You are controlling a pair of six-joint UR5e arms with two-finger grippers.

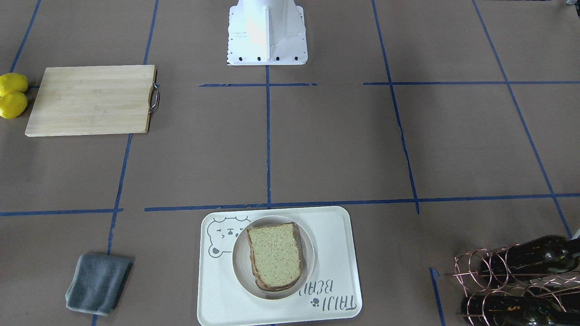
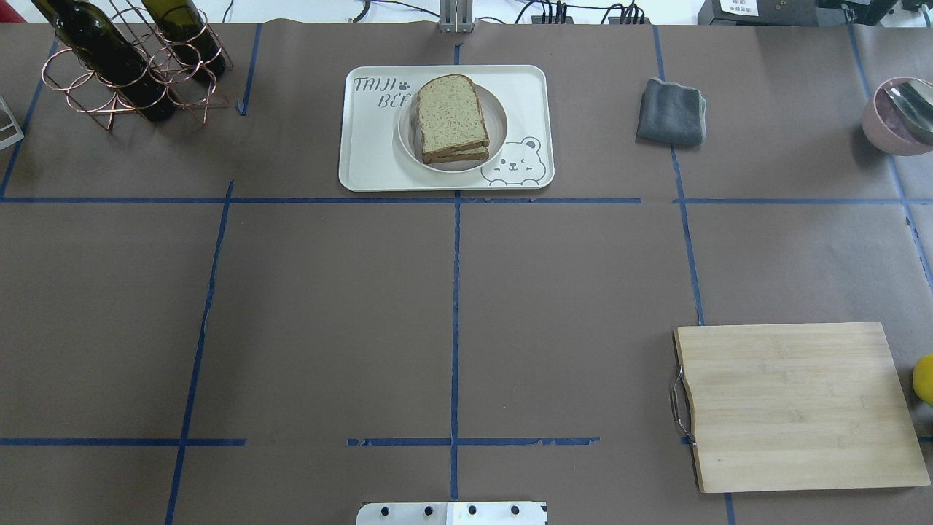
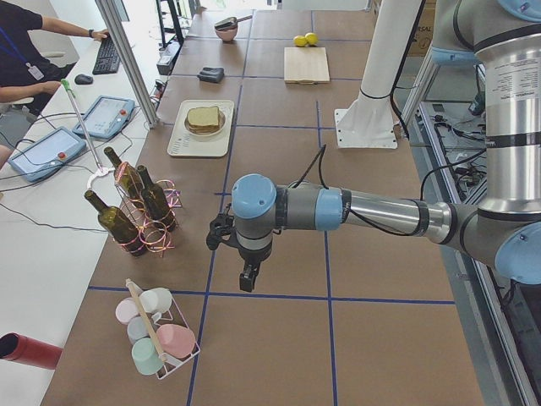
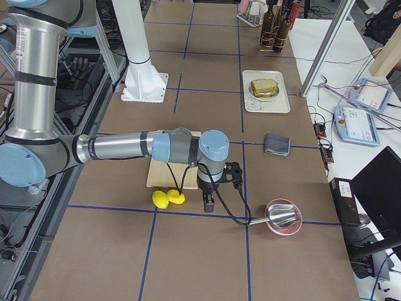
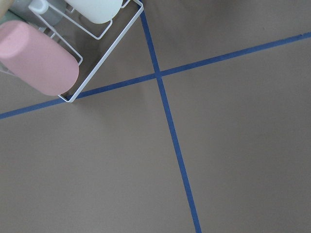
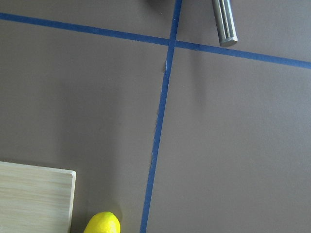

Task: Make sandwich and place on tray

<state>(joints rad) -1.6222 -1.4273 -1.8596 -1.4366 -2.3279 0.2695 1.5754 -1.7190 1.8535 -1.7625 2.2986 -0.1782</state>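
The sandwich [image 1: 275, 256], two stacked slices of speckled tan bread with dark crust, lies on a small round white plate [image 1: 238, 261] on the cream tray [image 1: 335, 280] with the bear drawing. It also shows in the overhead view [image 2: 450, 117]. No egg shows; anything between the slices is hidden. The left gripper [image 3: 248, 277] hangs far from the tray near the table's left end, over a blue tape cross. The right gripper [image 4: 207, 204] hangs near the lemons at the right end. Both show only in side views, so I cannot tell whether they are open or shut.
A wooden cutting board [image 2: 794, 405] lies at the right with lemons [image 1: 12, 95] beside it. A grey cloth [image 2: 670, 111] lies right of the tray. A copper rack with wine bottles [image 2: 131, 65] stands at the far left. There is a pink bowl [image 2: 896, 117] and a cup rack [image 3: 156, 334].
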